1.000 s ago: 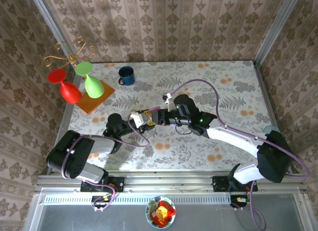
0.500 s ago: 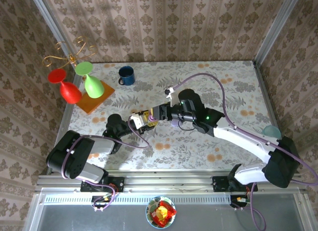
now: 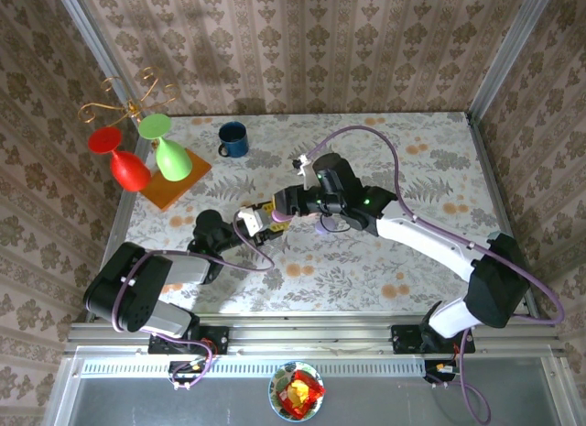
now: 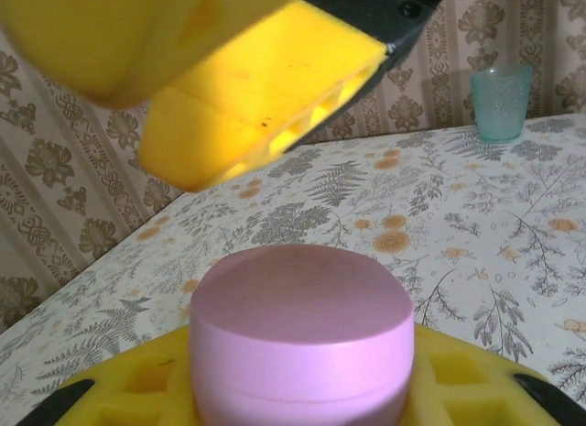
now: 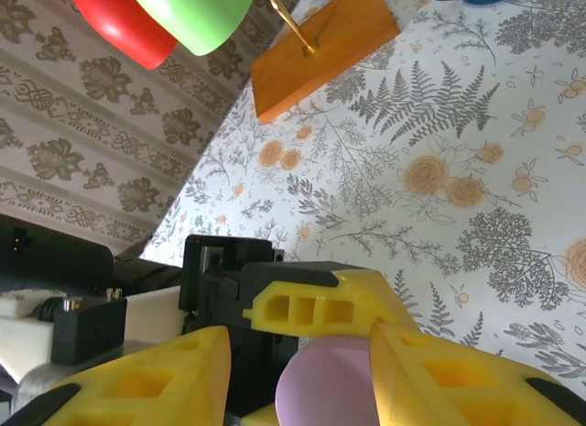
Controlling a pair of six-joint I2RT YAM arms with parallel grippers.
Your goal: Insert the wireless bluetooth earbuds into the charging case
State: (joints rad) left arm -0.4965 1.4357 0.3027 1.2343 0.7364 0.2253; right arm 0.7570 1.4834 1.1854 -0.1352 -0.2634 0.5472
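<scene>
Left tool: my left gripper (image 3: 263, 219) is clamping tight on the charging case (image 4: 302, 325), a pink puck with its lid down, near the middle of the table (image 3: 412, 169).
Right tool: my right gripper (image 3: 283, 206) is hovering just above the case, its jaws standing part open and carrying nothing that I can see.
Step, as I judge it: I am lining up to pinch the lid and lift it so the earbuds can go in.
Doing it well: I am aiming to centre both fingers on the lid, above the seam and off the base. I am gripping firm and level on the left so the case is not twisting.
Left wrist view: it is showing the seam round the case and open air between the lid and my right finger (image 4: 256, 105). A teal cup (image 4: 501, 101) is standing well apart.
Right wrist view: it is showing the case lying between my fingertips, nearer the right-hand one, with a wooden board (image 5: 320, 46) beyond.
Contents: the closed lid is hiding whether any earbuds are inside.
</scene>
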